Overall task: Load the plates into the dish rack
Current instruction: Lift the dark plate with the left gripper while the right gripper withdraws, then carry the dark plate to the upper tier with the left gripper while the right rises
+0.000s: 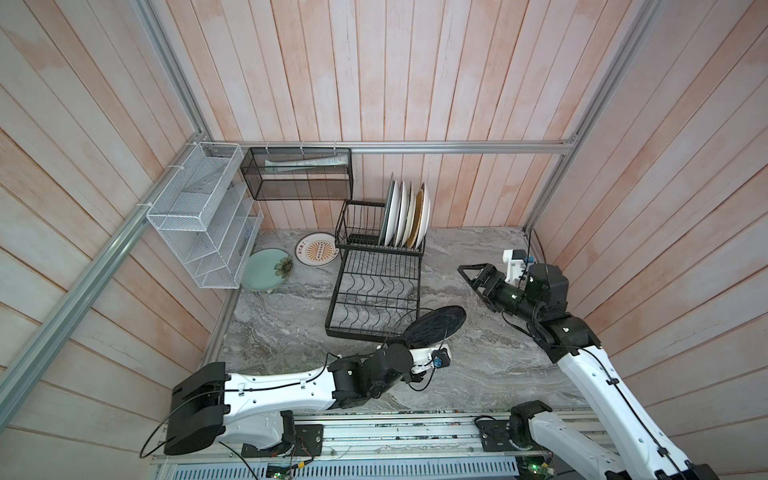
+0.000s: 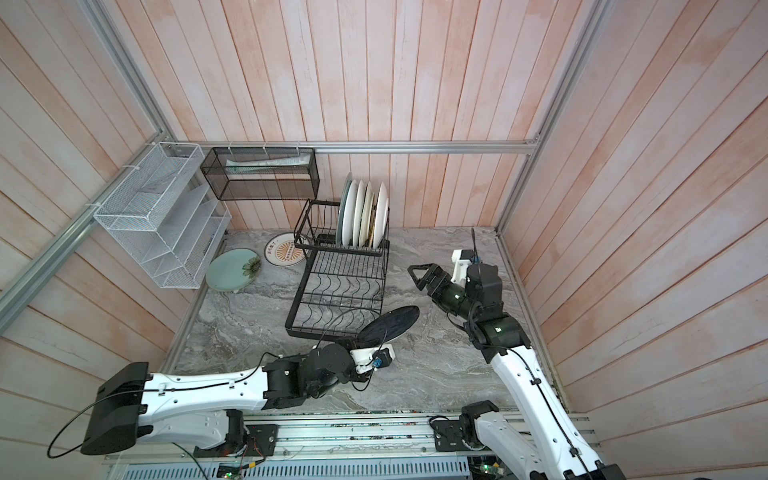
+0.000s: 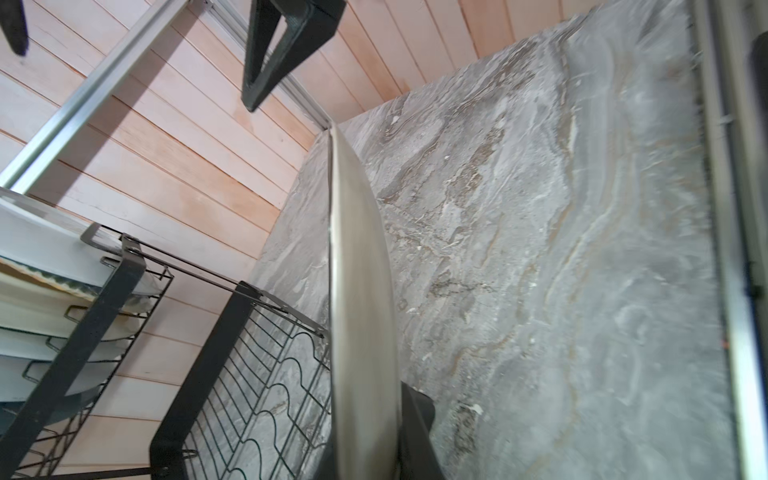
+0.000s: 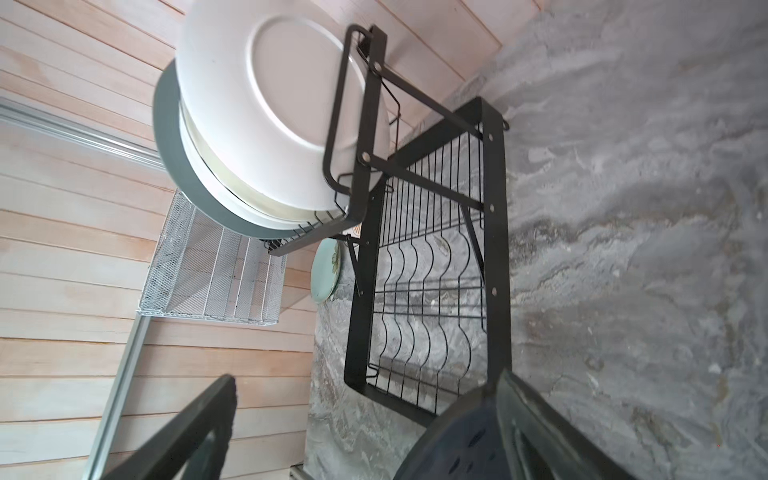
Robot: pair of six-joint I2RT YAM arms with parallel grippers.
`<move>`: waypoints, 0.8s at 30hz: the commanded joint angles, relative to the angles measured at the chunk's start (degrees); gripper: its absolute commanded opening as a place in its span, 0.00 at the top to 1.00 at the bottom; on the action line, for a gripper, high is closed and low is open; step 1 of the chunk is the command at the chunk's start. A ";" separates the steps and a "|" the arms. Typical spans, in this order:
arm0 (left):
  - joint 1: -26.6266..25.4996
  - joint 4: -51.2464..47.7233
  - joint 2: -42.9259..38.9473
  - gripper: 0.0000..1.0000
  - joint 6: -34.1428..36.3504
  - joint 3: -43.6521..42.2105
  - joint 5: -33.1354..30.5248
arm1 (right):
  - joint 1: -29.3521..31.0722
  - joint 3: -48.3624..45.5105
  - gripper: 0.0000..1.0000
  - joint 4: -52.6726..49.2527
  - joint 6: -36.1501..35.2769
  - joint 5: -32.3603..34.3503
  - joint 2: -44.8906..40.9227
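Racked: several plates (image 1: pixel 405 216) are stood upright in the dish rack (image 1: pixel 374 291), upper centre.
Left tool (image 3: pixel 370 451): clamped on the black plate (image 1: pixel 436 324), lower centre.
Right tool (image 1: pixel 476 277): spread wide, empty.
Left to load: the green plate (image 1: pixel 266 270) and the sunburst plate (image 1: pixel 316 249), on the table (image 1: pixel 478 374).

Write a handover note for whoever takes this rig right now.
Now: left end effector shut on the rim of the black plate, held tilted by the front right corner of the dish rack; right end effector open, empty, right of the rack.
Done: several plates upright in the upper tier.
Left: slot the black plate, then the pale green plate and sunburst plate, both flat on the table left of the rack.
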 commanded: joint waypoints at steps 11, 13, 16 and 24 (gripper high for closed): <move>-0.20 -15.83 -27.87 1.00 -22.61 6.56 11.52 | -5.97 -6.23 0.02 4.19 -12.40 0.99 5.74; -0.21 -13.43 -29.99 1.00 -23.42 8.97 7.55 | -5.22 -8.16 0.02 5.87 -12.23 0.83 5.05; -0.16 -7.53 -30.51 1.00 -21.81 12.62 1.01 | -2.19 -10.81 0.02 8.39 -12.25 1.39 4.47; 12.86 -1.08 -18.42 1.00 -19.41 26.47 -5.88 | 9.28 -15.80 0.02 13.68 -12.48 7.90 6.15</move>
